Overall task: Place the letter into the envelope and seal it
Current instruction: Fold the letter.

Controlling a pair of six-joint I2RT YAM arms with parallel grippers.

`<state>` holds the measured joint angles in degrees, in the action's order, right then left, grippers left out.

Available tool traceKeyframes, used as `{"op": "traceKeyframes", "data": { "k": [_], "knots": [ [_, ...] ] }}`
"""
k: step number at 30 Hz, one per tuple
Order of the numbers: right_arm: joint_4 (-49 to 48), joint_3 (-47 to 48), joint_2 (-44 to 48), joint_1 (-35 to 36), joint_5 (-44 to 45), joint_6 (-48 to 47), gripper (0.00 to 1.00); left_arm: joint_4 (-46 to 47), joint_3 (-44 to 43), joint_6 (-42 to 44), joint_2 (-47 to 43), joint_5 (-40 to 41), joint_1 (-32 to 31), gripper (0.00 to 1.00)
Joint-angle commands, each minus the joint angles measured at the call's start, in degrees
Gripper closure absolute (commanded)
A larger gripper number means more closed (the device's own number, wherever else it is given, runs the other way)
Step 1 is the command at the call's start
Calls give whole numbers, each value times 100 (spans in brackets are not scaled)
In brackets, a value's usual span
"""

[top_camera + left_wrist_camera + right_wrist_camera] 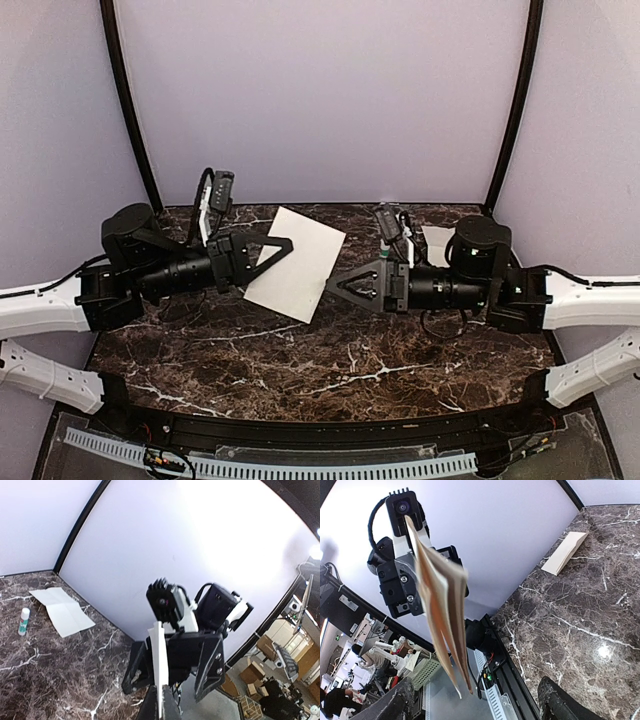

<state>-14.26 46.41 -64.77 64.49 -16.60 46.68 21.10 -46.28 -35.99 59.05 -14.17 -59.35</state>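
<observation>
1. one paper is off the table: the letter hangs in the air between the two arms, above the middle of the table. the left gripper is pinched shut on its left side.
2. the right gripper sits at the opposite edge with its fingers spread wide. in the right wrist view the paper's edge hangs between them, and neither finger appears to be on it.
3. the paper looks folded double, with two layers gaping at the end toward the right gripper. i take it for the letter, though not with certainty.
4. it is tilted, with its broad face toward the overhead camera and its edge toward both wrist cameras. its longer side seems to run from the back wall toward the arm bases, slanting left. the tilt may distort this.
5. the envelope lies flat by the left wall near the back corner, well apart from the letter, with its long axis along that wall. i cannot tell which way its flap faces.
6. a creased sheet and a small tube lie near the back right corner.
7. as i judge it, the step in hand is readying the letter. insertion is not begun and the envelope is unsealed.
8. the next move calls for closing the right gripper on the letter and opening the left, then carrying the letter to the envelope, lifting the flap with the free gripper, and turning the letter's long axis to match the mouth.
</observation>
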Motion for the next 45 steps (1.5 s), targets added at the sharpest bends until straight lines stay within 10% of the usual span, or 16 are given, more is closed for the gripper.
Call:
{"op": "traceKeyframes", "data": {
  "k": [1, 14, 45],
  "knots": [
    [-1007, 175, -160, 171, 366, 227, 18, 938, 58, -377, -139, 404, 14, 100],
    [-1364, 794, -764, 185, 247, 200, 23, 2045, 456, -975, -123, 260, 11, 100],
    [-1430, 1300, -1135, 309, 133, 8, 100, 1890, 581, -1058, -96, 259, 11, 100]
  ]
}}
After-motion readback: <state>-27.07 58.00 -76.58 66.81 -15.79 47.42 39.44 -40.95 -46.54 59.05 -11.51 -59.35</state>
